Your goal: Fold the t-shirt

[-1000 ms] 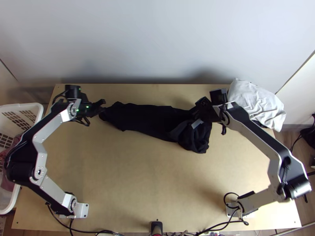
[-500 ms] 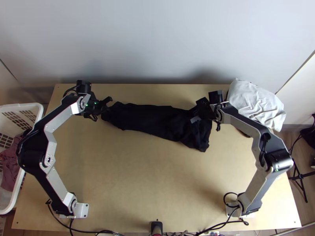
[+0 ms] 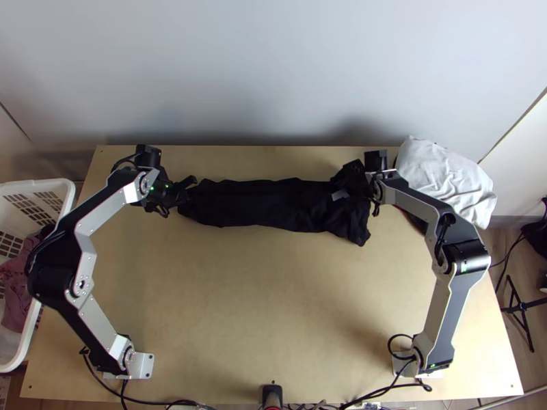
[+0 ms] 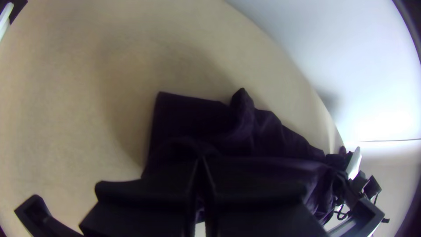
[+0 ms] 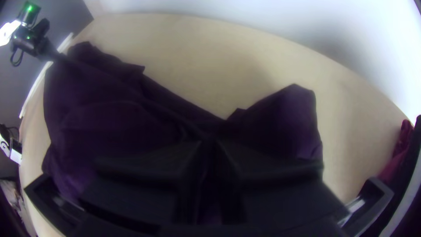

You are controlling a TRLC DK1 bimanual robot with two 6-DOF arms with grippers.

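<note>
T-shirt (image 3: 267, 205) lies as a long, rumpled strip along the far side of our desk (image 3: 260, 294), with a gripper near each of its 2 ends. The left gripper (image 4: 201, 158) has its fingers pinching the fabric; the right gripper (image 5: 211, 141) pinches it too, with a loose flap spreading beyond those fingers. We judge that this wide hold serves to pull the strip taut and straighten its edges before a further fold. We take the white cloth (image 3: 444, 181) at the far right corner to be parked there to leave us working room.
</note>
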